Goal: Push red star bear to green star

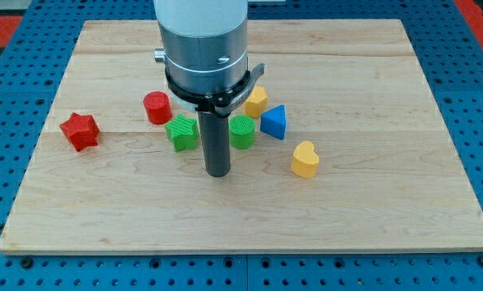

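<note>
Camera view: red star (pixel 80 131) lies well left of my tip (pixel 217 172).

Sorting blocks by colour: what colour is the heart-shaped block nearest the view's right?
Yellow heart, clearest in the camera view.

Bright, even overhead light; a sharp, clean frame.

The pale wooden board (pixel 371 202) is evenly lit with no harsh glare, and its grain lines read clearly. Shadows are soft and short: a faint one pools around my tip (pixel 217 172), and small ones hug the red star (pixel 80 131) and the yellow heart (pixel 304 160). The grey arm housing (pixel 203 40) shows a mild sheen. Block edges are crisp; the board's edges look straight, without noticeable warping.
</note>
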Motion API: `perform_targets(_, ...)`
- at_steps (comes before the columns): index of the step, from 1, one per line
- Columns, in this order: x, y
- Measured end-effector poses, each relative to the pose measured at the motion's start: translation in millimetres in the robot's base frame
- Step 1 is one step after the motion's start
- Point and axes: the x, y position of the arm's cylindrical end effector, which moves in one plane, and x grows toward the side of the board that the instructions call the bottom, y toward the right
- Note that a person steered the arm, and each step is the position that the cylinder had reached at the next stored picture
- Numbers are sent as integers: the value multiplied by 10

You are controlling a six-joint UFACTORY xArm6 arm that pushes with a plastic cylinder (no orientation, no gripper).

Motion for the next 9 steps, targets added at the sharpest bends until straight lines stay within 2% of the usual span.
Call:
perform_targets(2, 258, 37)
perform_targets(4, 264, -294)
perform_targets(6, 657, -1086)
perform_targets(7, 469, -2452)
perform_targets(8, 329, -2698)
perform_targets(9, 24, -2692)
